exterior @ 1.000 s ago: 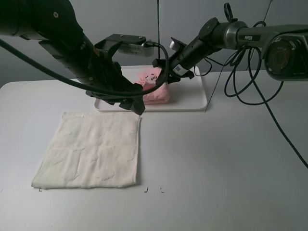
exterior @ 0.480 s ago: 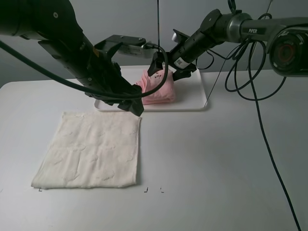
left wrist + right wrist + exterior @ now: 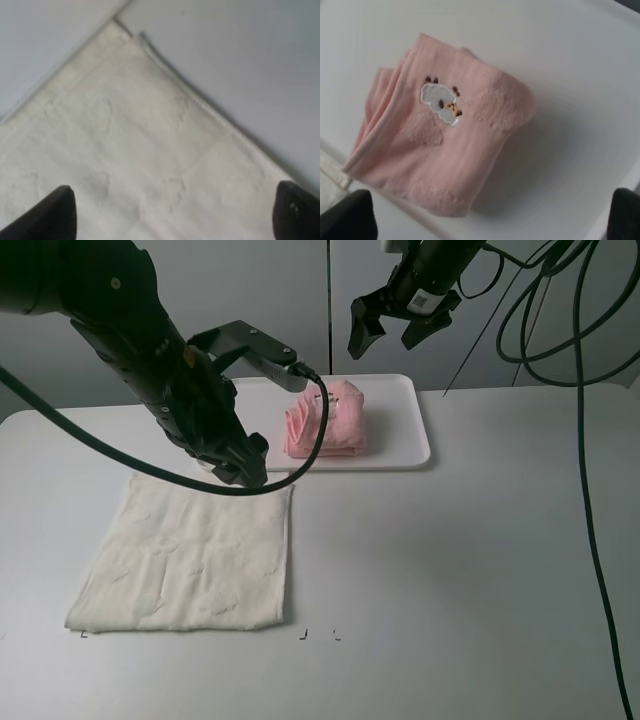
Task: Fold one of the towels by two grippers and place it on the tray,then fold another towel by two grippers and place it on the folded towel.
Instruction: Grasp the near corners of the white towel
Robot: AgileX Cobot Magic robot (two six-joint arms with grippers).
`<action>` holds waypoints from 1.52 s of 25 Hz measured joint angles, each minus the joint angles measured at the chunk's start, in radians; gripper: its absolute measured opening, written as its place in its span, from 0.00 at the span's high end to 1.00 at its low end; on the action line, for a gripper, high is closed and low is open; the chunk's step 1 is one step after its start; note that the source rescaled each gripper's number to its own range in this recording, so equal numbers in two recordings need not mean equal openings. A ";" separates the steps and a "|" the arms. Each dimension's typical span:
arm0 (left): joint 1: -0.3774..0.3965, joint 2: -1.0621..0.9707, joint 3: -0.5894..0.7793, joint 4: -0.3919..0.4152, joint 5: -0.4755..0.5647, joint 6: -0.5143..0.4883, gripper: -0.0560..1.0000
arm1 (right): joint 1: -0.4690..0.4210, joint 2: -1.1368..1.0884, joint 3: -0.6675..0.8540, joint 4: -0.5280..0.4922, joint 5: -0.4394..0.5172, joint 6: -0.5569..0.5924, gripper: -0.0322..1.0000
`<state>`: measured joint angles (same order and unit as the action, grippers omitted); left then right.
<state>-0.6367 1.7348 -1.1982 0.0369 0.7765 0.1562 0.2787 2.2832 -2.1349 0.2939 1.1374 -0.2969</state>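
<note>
We note the left arm slanting down from the upper left, with the left gripper low and its jaws spread wide. The right gripper hangs high on the right arm, pointing down, fingers splayed apart, empty.

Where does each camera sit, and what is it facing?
Exterior high: mounted high, facing down over the table; both arms, left gripper and right gripper show.
Left wrist: on the left arm, facing the cream towel; two black fingertips show.
Right wrist: on the right arm, facing the pink towel on the tray; fingertips show.
Shared: the high view shows both towels too.
</note>
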 joint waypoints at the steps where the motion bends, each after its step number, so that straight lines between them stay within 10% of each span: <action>1: 0.000 0.000 0.000 0.010 0.032 0.010 0.00 | 0.000 -0.017 0.013 0.002 0.002 0.002 0.00; 17: 0.070 -0.071 0.194 0.066 0.147 0.356 0.00 | 0.193 -0.417 0.740 0.023 -0.177 -0.259 0.03; 29: 0.165 -0.073 0.264 0.215 0.246 0.698 0.00 | 0.409 -0.419 0.763 0.000 -0.160 -0.504 0.03; 38: 0.237 -0.088 0.447 0.228 0.083 0.776 0.00 | 0.539 -0.407 0.763 -0.050 -0.170 -0.531 0.03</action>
<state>-0.4002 1.6469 -0.7513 0.2651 0.8593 0.9323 0.8174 1.8761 -1.3716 0.2441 0.9676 -0.8280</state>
